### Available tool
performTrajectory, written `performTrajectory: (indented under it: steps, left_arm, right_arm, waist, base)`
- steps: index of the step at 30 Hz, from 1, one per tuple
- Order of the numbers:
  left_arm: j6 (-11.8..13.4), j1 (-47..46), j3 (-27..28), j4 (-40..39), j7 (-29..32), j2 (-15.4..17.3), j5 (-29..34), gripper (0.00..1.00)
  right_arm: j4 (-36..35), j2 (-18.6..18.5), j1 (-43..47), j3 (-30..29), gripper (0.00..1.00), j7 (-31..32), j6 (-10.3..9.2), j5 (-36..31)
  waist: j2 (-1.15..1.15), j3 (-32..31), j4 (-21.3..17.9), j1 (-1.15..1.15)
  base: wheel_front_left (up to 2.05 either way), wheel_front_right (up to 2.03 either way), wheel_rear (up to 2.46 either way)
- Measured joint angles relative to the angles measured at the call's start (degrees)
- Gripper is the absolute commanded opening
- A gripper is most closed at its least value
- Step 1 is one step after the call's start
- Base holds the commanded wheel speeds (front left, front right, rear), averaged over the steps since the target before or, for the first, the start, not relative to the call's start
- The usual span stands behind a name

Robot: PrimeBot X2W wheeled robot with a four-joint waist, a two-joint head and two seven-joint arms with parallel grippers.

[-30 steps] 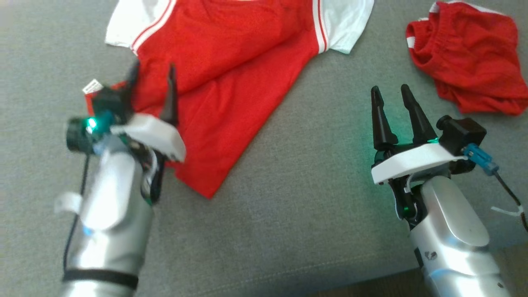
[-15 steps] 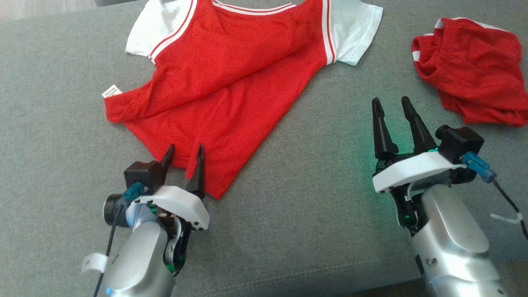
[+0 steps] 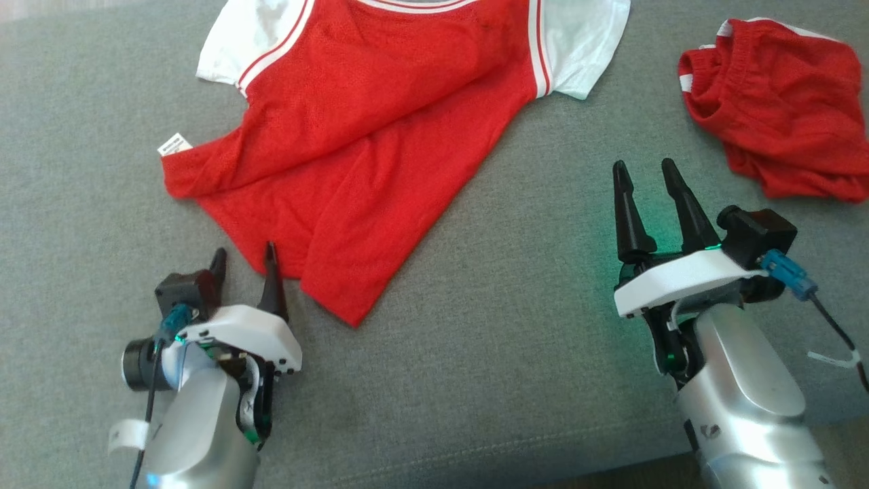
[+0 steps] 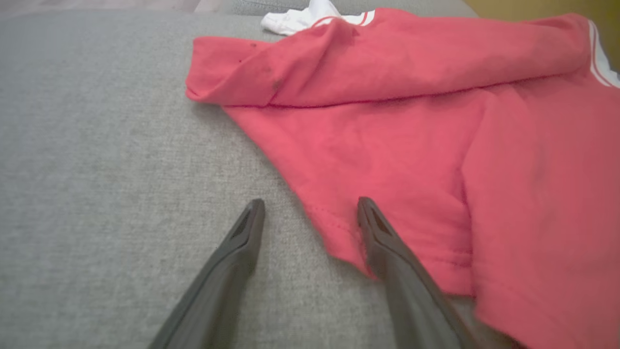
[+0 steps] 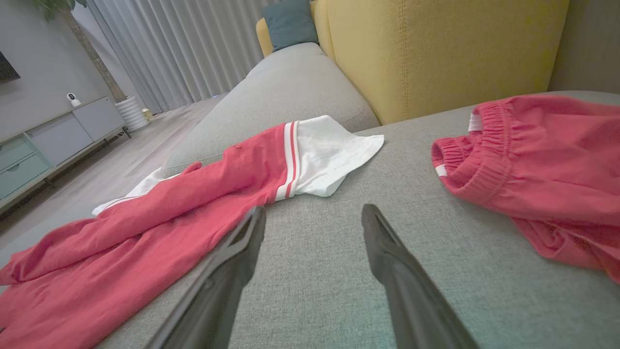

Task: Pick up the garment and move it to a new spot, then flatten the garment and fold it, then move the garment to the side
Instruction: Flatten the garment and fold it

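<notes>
- Nearest us, our left hand sits low over the grey sofa seat. Its two dark fingers are apart and hold nothing.
- The hem of the red jersey lies right at that hand's fingertips. In the left wrist view the inner finger overlaps the stitched hem edge. We cannot tell whether it touches the cloth.
- Our right hand is raised over bare seat, fingers apart and empty. It is well apart from the jersey's lowest corner, which lies off to its inner side.
- Beyond the left hand the jersey lies spread but creased. One long fold runs slantwise across it, and the cloth reaches away toward the space ahead of both hands.
- A small white tag pokes out at the jersey's side corner, ahead of the left hand and a little to its outer side. The print on it is too small to read.
- At the jersey's far end are white sleeves edged with red and white stripes.
- Ahead of the right hand, to its outer side, lie crumpled red shorts with a gathered waistband. They are apart from the jersey.
- Farthest off, the right wrist view shows a yellow backrest, a teal cushion, pale curtains and a low cabinet.
</notes>
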Motion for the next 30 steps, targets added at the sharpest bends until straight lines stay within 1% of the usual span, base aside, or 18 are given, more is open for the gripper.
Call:
performTrajectory:
  steps: [4,5,7,8,10,12,14,17,20,23,25,28,30]
  left_arm:
    - [-2.36,-3.02,-0.37,4.36,-0.54,-0.02,0.29,1.0]
    - [-2.88,-4.17,-0.47,5.59,-0.54,0.0,0.29,0.8]
    - [-4.09,-6.27,-0.71,7.69,-0.54,0.0,-0.01,0.02]
    - [-4.48,-7.1,-1.0,8.53,-0.54,0.04,-0.12,0.0]
    - [-5.34,-8.42,-1.78,9.73,-0.53,0.03,-0.12,0.0]
    - [-5.63,-9.26,-2.13,10.82,-0.53,-0.03,-0.11,0.0]
    - [-5.57,-9.55,-2.25,10.96,-0.53,0.1,0.64,0.0]
    - [-5.26,-9.95,-2.21,10.72,-0.41,1.3,1.99,0.0]
    - [-5.04,-10.76,-1.43,9.67,0.03,4.41,2.78,0.0]
    - [-4.74,-13.62,0.33,8.98,0.03,9.26,3.46,0.0]
    - [-4.6,-16.05,1.08,9.02,0.03,11.87,3.54,0.0]
    - [-4.3,-18.91,1.54,9.73,0.02,13.79,4.37,0.0]
    - [-4.94,-20.3,1.33,10.85,0.02,14.78,4.88,0.0]
  right_arm:
    - [0.0,0.0,-0.08,0.03,1.0,0.0,0.0,0.0]
    - [0.0,0.0,-0.12,0.04,1.0,0.0,0.0,0.0]
    - [-0.01,0.01,-0.24,0.03,1.0,0.0,0.0,0.0]
    - [-0.03,0.0,-0.27,0.03,1.0,0.0,0.0,0.0]
    - [-0.04,0.01,-0.26,0.04,1.0,0.0,0.0,0.01]
    - [-0.03,0.0,-0.27,-0.05,1.0,0.0,0.0,0.08]
    - [-0.03,0.0,-0.27,-0.22,1.0,0.0,0.0,0.1]
    - [-0.02,0.01,-0.27,-0.52,1.0,0.0,0.0,0.1]
    - [-0.03,0.0,-0.26,-0.82,1.0,0.0,0.0,0.11]
    - [-0.05,0.0,-0.26,-0.86,1.0,0.0,0.0,0.53]
    - [-0.08,0.0,-0.26,-0.87,1.0,0.0,0.0,0.54]
    - [-0.15,0.01,-0.25,-0.87,1.0,0.0,0.0,0.54]
    - [-0.22,0.0,-0.25,-0.86,1.0,0.0,0.0,0.54]
  waist:
    - [0.0,0.58,-0.14,0.0]
    - [0.0,0.77,-0.18,0.0]
    - [0.0,1.09,-0.29,0.0]
    - [0.0,1.23,-0.34,0.0]
    - [0.0,1.52,-0.46,0.0]
    - [0.0,1.55,-0.48,0.0]
    - [0.0,1.38,-0.45,0.0]
    - [0.0,1.15,-0.45,0.0]
    - [0.0,0.96,-0.38,0.0]
    - [0.0,0.84,-0.39,0.0]
    - [0.0,0.82,-0.45,0.0]
    - [0.0,0.91,-0.56,0.0]
    - [0.0,1.18,-0.65,0.0]
  base:
    - [0.0,0.0,0.0]
    - [0.0,0.0,0.0]
    - [0.0,0.0,0.0]
    - [0.0,0.0,0.0]
    - [0.0,0.0,0.0]
    - [0.0,0.0,0.0]
    - [0.0,0.0,0.0]
    - [0.0,0.0,0.0]
    - [0.0,0.0,0.0]
    - [0.0,0.0,0.0]
    - [0.0,0.0,0.0]
    - [0.0,0.0,0.0]
    - [0.0,0.0,0.0]
